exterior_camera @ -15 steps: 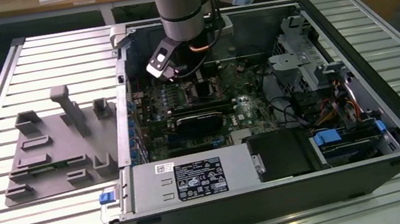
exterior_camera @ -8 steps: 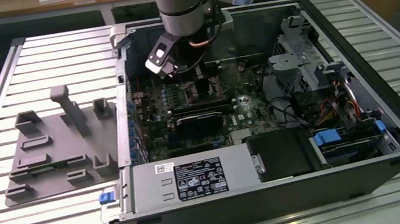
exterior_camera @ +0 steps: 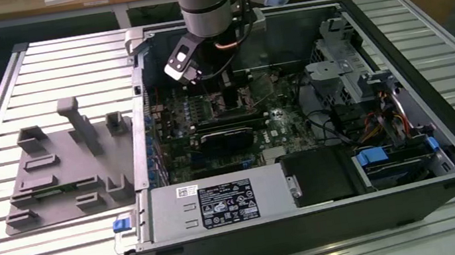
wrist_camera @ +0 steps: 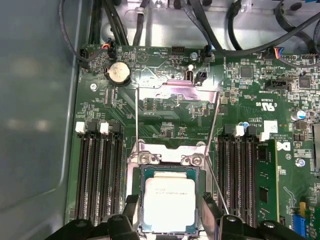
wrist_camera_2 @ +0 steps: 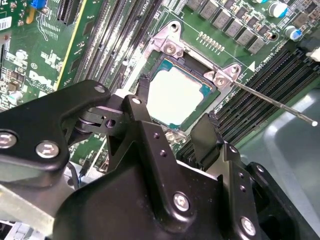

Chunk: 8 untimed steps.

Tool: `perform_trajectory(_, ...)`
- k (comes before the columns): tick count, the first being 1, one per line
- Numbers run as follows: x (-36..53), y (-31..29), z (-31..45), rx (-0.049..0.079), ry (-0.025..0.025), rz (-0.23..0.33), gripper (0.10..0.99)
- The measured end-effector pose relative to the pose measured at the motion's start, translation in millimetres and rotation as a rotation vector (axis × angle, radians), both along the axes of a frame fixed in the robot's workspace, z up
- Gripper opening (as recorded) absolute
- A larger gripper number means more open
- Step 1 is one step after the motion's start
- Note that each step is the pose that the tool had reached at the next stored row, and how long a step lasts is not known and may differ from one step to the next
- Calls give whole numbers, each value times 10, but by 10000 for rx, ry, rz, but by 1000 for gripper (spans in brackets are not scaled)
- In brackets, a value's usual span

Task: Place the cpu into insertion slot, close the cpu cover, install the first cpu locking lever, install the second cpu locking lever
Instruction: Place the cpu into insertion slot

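The cpu point(wrist_camera: 169, 202) point(wrist_camera_2: 177, 97), a small square chip with a pale metal top, lies flat in the insertion slot on the green motherboard. My gripper point(wrist_camera: 170, 210) point(wrist_camera_2: 177, 102) hovers open just over it, one black finger point(wrist_camera_2: 141, 87) on each side and a small gap to the chip's edges. The cpu cover point(wrist_camera: 178, 93), a silvery frame with a window, stands swung up at the socket's far hinge. Two thin wire levers point(wrist_camera: 136, 120) point(wrist_camera: 216, 125) are raised beside it; one lever point(wrist_camera_2: 275, 102) sticks out past the socket. In the exterior view the gripper point(exterior_camera: 203, 81) reaches down into the open computer case.
Memory slots point(wrist_camera: 100, 175) point(wrist_camera: 240, 175) flank the socket on both sides. A memory module and a labelled power supply box point(exterior_camera: 220, 205) sit nearer the case front. Cables point(exterior_camera: 334, 126) crowd the exterior view's right. A grey fixture plate point(exterior_camera: 64, 170) lies outside the case.
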<state>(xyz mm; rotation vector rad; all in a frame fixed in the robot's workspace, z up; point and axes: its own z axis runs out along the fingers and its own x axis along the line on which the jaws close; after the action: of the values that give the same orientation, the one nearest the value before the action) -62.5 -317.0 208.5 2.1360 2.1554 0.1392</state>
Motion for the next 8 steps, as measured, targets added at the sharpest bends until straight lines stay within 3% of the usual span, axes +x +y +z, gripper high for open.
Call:
perform_trajectory(4, 0, 0, 4, 0, 0, 0, 592)
perform_trajectory(6, 0, 0, 6, 0, 0, 0, 471)
perform_trajectory(7, 0, 0, 7, 1, 0, 0, 471)
perform_trajectory(8, 0, 0, 9, 0, 0, 0, 412)
